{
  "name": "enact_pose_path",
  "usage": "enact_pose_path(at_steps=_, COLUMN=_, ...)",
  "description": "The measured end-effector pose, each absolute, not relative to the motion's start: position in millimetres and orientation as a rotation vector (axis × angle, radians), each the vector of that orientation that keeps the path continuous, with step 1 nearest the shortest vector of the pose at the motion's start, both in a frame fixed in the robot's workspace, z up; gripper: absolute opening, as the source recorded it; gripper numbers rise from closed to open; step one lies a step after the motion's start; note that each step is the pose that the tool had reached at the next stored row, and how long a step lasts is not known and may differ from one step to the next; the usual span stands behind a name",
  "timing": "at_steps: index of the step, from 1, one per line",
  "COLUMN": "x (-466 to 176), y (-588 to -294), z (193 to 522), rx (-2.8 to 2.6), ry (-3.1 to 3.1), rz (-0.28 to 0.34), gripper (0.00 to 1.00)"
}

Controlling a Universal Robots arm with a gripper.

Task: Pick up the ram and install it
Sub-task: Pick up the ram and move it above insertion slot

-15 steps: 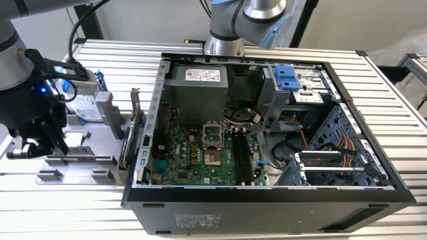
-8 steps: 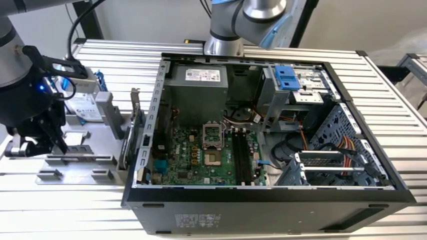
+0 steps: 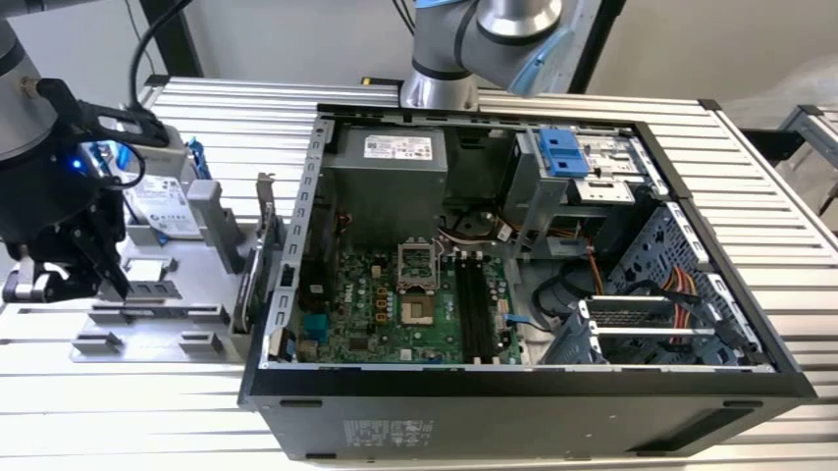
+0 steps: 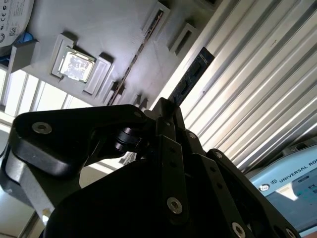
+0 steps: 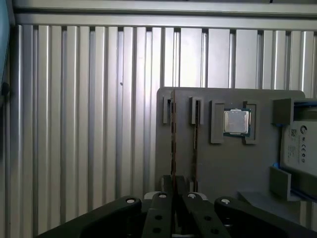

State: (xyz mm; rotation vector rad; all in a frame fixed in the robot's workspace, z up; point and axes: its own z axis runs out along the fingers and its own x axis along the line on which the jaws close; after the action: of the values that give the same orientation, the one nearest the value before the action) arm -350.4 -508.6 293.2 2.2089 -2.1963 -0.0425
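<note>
In both wrist views my gripper [image 5: 173,182] [image 4: 166,108] is shut on the ram [image 5: 173,131], a thin dark board seen edge-on that sticks out past the fingertips. In the second wrist view the ram [image 4: 191,77] reaches out over the ribbed table beside the grey parts tray [image 4: 114,29]. In the exterior view my gripper [image 3: 77,287] hangs over the grey tray [image 3: 157,319] at the exterior view's left, well apart from the open computer case [image 3: 524,392]. Long black memory slots [image 3: 474,309] lie on the green motherboard inside the case.
Another thin stick [image 5: 195,141] stands in a tray slot beside the held ram. The tray also carries a processor chip [image 5: 236,122] and a silver hard drive [image 3: 164,206]. An upright card with a metal bracket [image 3: 267,250] stands between tray and case. Cables and drive cages crowd the case's right side.
</note>
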Motion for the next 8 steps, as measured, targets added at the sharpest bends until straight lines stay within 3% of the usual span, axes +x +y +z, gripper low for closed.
enact_pose_path(at_steps=8, x=-350.4, y=-508.7, z=298.6, rx=2.209, ry=-2.196, rz=-0.042, gripper=0.0)
